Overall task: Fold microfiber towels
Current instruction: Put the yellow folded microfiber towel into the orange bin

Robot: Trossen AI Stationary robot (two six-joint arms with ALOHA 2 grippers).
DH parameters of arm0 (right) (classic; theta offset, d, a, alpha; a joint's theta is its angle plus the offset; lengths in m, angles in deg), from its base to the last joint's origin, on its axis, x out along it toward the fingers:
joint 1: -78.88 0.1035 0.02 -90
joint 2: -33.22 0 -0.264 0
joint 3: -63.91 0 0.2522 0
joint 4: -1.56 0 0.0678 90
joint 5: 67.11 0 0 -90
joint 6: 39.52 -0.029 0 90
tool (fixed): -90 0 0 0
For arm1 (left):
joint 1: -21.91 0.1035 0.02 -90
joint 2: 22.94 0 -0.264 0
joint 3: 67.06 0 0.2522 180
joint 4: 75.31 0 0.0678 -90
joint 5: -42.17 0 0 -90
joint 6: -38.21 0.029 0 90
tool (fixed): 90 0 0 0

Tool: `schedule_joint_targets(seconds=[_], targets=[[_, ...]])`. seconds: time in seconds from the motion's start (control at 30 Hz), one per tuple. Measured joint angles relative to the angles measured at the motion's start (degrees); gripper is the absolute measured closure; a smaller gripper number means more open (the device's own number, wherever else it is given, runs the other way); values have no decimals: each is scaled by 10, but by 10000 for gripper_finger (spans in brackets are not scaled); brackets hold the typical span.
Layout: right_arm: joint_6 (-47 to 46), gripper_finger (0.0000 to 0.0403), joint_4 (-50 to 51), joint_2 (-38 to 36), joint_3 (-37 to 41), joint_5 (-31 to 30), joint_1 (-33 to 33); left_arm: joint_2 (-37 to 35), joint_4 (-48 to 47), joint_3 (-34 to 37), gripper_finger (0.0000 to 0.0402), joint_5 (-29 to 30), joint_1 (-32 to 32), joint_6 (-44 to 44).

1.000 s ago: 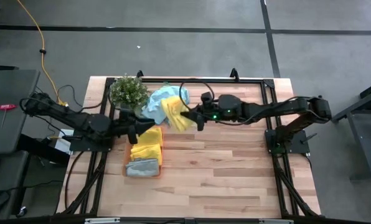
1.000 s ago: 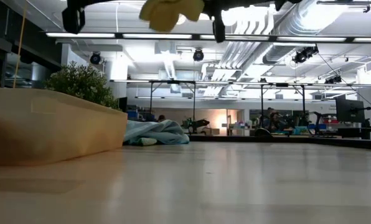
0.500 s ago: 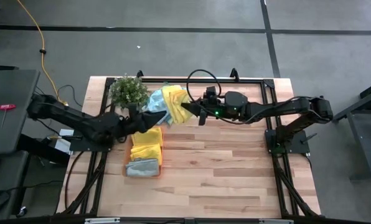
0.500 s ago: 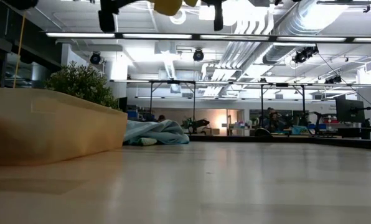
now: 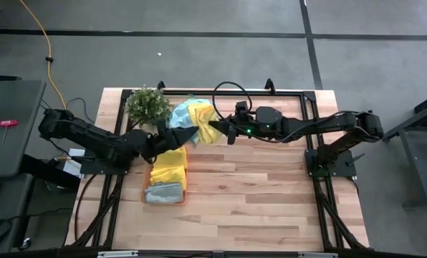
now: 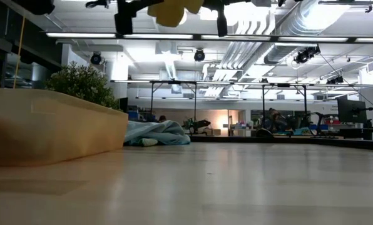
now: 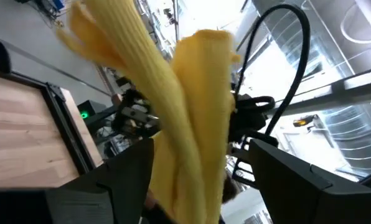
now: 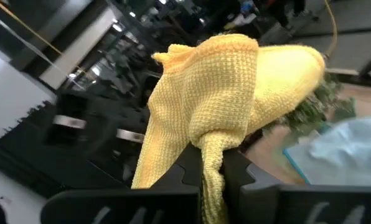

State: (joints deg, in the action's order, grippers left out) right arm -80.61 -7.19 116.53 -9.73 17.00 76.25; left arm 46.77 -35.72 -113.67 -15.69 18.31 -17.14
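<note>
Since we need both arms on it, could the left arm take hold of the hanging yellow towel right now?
Probably yes: the left end effector stands open with the yellow towel hanging between its fingers, while the right end effector grips it.

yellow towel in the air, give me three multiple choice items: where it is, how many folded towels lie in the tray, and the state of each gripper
1. The lifted yellow towel hangs:
A. above the loose blue towel
B. in the orange tray
C. off the table

2. Folded towels in the tray:
A. one
B. three
C. four

3. The grippers:
A. both open
B. right gripper shut on the towel, left gripper open
C. both shut

Answers:
1 A, the high view shows it over the blue cloth
2 B, two folded yellow towels and grey towel
3 B, right fingers pinch cloth; left fingers stand apart around it
</note>
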Motion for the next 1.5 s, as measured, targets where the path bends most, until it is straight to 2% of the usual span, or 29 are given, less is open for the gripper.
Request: schedule_joint_targets(seconds=[0.3,0.43,0.6,0.73,0.9,1.0,1.3,1.5], targets=[[-20,403,44,0,0,-17,0,67,-31,-71,148,-2,11,16],[-24,403,47,0,0,-19,3,73,-52,-81,148,-3,17,15],[-24,403,52,0,0,-21,3,68,-59,-81,149,-9,23,42],[-16,403,44,-3,0,-20,4,43,-96,-81,149,-37,25,70],[-15,403,36,-13,0,-17,4,2,-186,-81,149,-14,26,71],[-16,403,19,-14,0,-18,4,-7,-205,-81,149,-4,31,60],[-24,403,40,-12,0,-45,4,1,-192,-81,149,-15,40,-20],[-34,403,43,-12,0,-52,4,0,-170,-81,149,-5,42,-15]])
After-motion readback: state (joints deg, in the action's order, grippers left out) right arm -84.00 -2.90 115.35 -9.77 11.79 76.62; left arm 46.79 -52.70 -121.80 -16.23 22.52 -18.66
